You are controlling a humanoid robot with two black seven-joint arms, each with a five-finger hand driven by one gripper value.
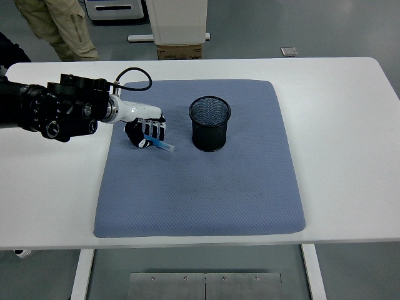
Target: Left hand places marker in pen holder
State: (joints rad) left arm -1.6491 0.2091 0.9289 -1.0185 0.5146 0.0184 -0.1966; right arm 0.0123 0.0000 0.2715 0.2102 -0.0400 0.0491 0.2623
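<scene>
My left hand [147,133] hovers over the left part of the blue-grey mat [206,187], its fingers curled around a blue marker [161,145]. The marker's tip sticks out to the lower right of the fist. A black mesh pen holder [210,123] stands upright on the mat, a short way to the right of the hand and apart from it. Its inside looks empty. The right arm does not show.
The mat lies on a white table [350,125]. A black cable [134,80] loops above my left wrist. Someone's legs [59,25] and a cardboard box [180,50] stand beyond the table's far edge.
</scene>
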